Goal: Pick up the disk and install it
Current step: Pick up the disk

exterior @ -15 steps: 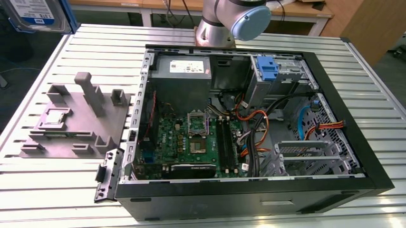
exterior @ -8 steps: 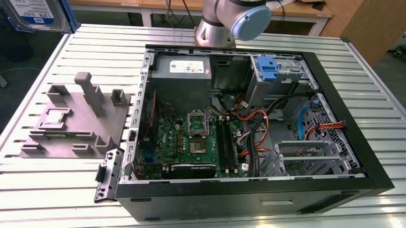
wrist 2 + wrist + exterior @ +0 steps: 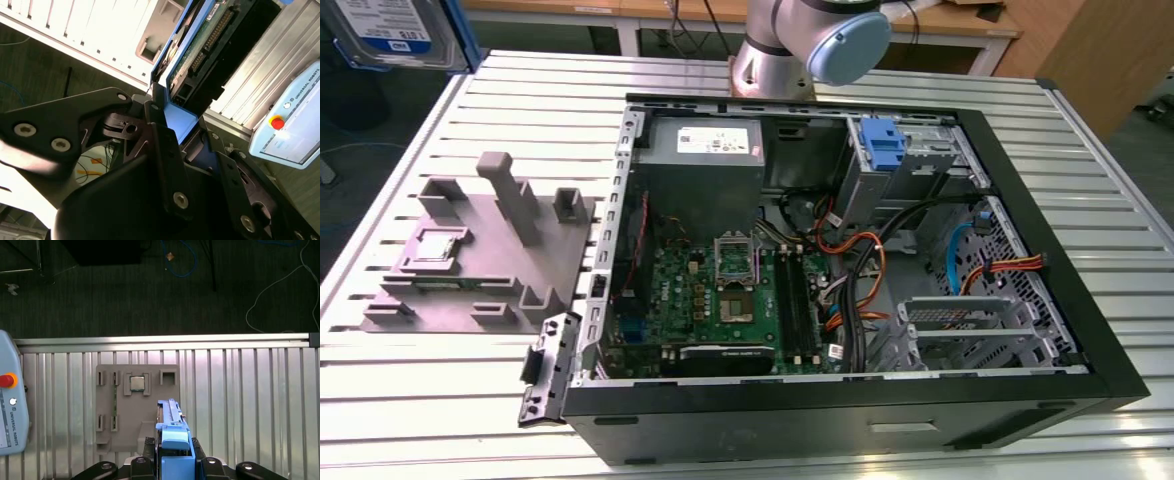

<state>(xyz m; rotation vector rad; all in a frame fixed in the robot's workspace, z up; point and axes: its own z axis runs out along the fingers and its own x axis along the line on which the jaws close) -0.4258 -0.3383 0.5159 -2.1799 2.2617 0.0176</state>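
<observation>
The end effector (image 3: 173, 466) is clamped on the disk (image 3: 172, 432), its dark fingers pressed against either side of the blue plastic carrier, and the drive is held on edge in the air over the slatted metal worktop (image 3: 250, 405). In the first wrist view the disk hangs above one edge of a grey fixture (image 3: 107, 410), a flat plate with several slots and pockets, one of which holds a square processor chip (image 3: 137, 384). A pale control pendant (image 3: 7, 412) with a red button lies at the side of the worktop, and a dark floor (image 3: 125, 290) with loose cables shows beyond the worktop's edge. In the second wrist view the end effector (image 3: 182, 134) grips the blue carrier rail, and the disk (image 3: 200, 47) shows its green circuit board and a row of connector pins; the control pendant (image 3: 290, 125) is off to one side. In the exterior view the disk (image 3: 394, 28) sits in the upper corner on the exterior view's left, label side showing, well apart from the open computer case (image 3: 1067, 330) on the worktop (image 3: 440, 400). Inside the case are the motherboard (image 3: 720, 300), a grey power supply box (image 3: 707, 150) and a bare blue bracket (image 3: 882, 145) in the drive bay. The grey fixture (image 3: 467, 270) lies beside the case, on the exterior view's left, and the arm (image 3: 787, 45) rises behind the case
</observation>
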